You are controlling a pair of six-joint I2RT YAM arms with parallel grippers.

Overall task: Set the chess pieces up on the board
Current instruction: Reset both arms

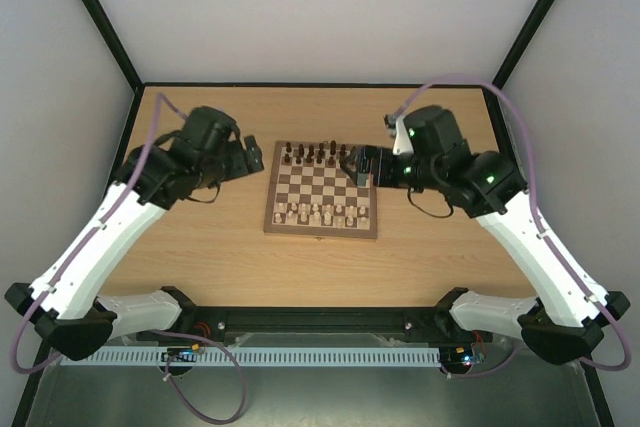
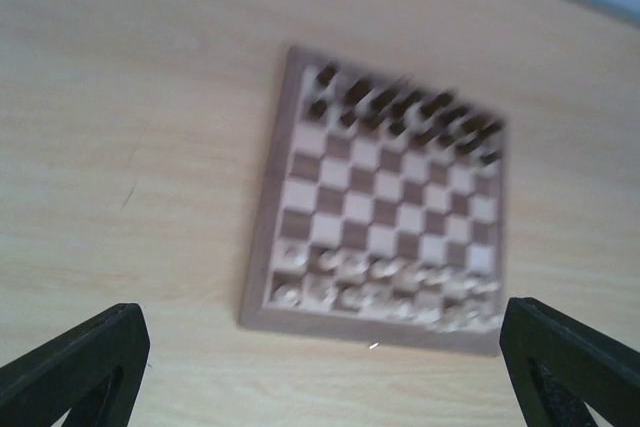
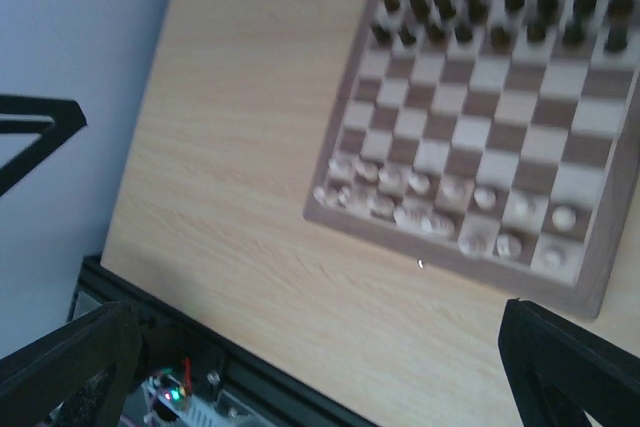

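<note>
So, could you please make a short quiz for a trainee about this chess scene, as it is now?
1. True or false: the dark pieces stand on the far rows of the board.
2. Choose one. The right arm's jaws are: A, over the board's far right corner; B, over its near left corner; C, off the board on its left side.
3. In a few words: what do the left arm's jaws hold?

Key: 1 true. 2 A. 3 nothing; they stand open and empty.
</note>
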